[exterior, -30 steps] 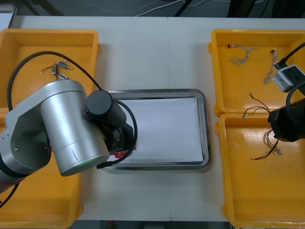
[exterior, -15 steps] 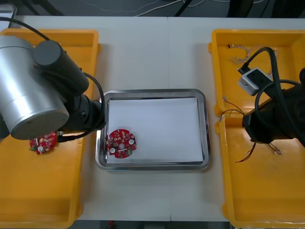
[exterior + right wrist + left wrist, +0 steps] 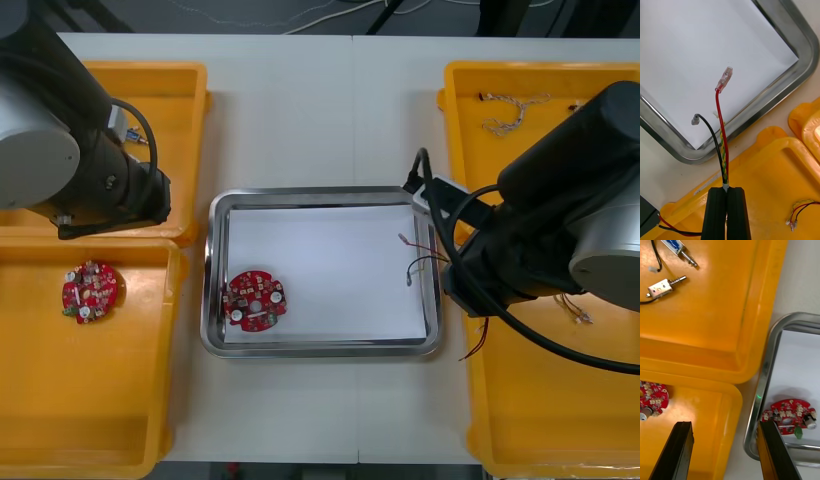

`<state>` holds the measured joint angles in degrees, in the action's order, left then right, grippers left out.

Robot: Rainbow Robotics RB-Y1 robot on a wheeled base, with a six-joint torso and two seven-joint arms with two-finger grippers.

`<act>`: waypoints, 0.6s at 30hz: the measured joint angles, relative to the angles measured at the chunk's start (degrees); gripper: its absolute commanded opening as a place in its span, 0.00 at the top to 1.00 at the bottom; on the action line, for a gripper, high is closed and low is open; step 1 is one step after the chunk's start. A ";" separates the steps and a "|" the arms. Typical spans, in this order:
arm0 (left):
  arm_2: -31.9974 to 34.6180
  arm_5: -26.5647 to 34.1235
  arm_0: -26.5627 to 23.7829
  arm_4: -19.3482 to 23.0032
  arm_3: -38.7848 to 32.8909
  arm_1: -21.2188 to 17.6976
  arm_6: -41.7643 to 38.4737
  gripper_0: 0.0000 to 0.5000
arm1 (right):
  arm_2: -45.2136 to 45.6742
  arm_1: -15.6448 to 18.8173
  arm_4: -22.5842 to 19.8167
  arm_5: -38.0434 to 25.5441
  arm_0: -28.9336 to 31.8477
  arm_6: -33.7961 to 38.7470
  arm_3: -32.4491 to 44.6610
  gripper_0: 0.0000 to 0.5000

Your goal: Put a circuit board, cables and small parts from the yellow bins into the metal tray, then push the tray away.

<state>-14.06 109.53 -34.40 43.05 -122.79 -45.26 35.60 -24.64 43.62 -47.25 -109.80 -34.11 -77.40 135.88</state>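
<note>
A round red circuit board (image 3: 256,300) lies in the near left corner of the metal tray (image 3: 322,194), also seen as the board (image 3: 788,422) past my right finger. My left gripper (image 3: 724,427) is open and holds nothing, over the seam between the two left yellow bins (image 3: 715,363). My right gripper (image 3: 727,189) is shut on a red and yellow cable (image 3: 720,123), with a black lead beside it. The cable's free ends (image 3: 408,258) hang over the tray's right part, above the white inside (image 3: 715,48).
A second circuit board (image 3: 90,293) lies in the near left bin (image 3: 90,400). Small metal parts (image 3: 664,285) sit in the far left bin. The far right bin holds twisted cables (image 3: 510,112). More red and yellow cables (image 3: 575,305) lie in the near right bin.
My left arm has drawn back from the tray toward the far left bin, leaving the board in the tray. My right arm has carried the cable leftward from the right bins over the tray's right edge.
</note>
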 measured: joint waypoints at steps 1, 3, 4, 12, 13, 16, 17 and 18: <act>0.39 0.00 -0.15 -0.14 1.04 -0.01 1.68 0.00 | -1.57 0.00 0.23 0.09 -0.98 -0.10 -0.45 1.00; 1.04 0.00 -0.64 -0.64 3.23 -0.01 5.71 0.00 | -4.90 0.00 0.85 0.95 -3.02 -1.36 -1.50 1.00; 1.24 0.01 -0.94 -0.91 4.24 -0.02 8.01 0.00 | -6.43 -0.01 1.13 1.61 -3.96 -2.43 -2.11 1.00; 2.62 0.02 -2.67 -3.23 10.43 -0.03 16.09 0.00 | -15.42 -1.82 1.98 6.49 -9.98 -4.90 -7.89 1.00; 2.88 0.02 -2.70 -3.50 10.93 -0.03 16.09 0.00 | -16.18 -2.24 2.11 7.25 -10.53 -5.12 -8.67 1.00; 3.96 -0.19 -2.72 -4.05 12.69 -0.03 16.12 0.00 | -18.38 -3.51 2.80 9.33 -11.92 -8.56 -10.92 1.00; 4.40 -0.26 -2.72 -4.10 13.30 -0.03 16.14 0.00 | -18.98 -3.89 2.87 9.91 -12.27 -11.04 -11.63 1.00; 4.86 -0.37 -2.73 -4.12 13.91 -0.03 16.18 0.00 | -19.45 -4.25 2.87 10.40 -12.55 -13.53 -12.31 1.00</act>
<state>-9.19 109.16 -37.12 38.93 -108.88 -45.29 51.78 -44.09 39.38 -44.38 -99.40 -46.65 -90.93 123.58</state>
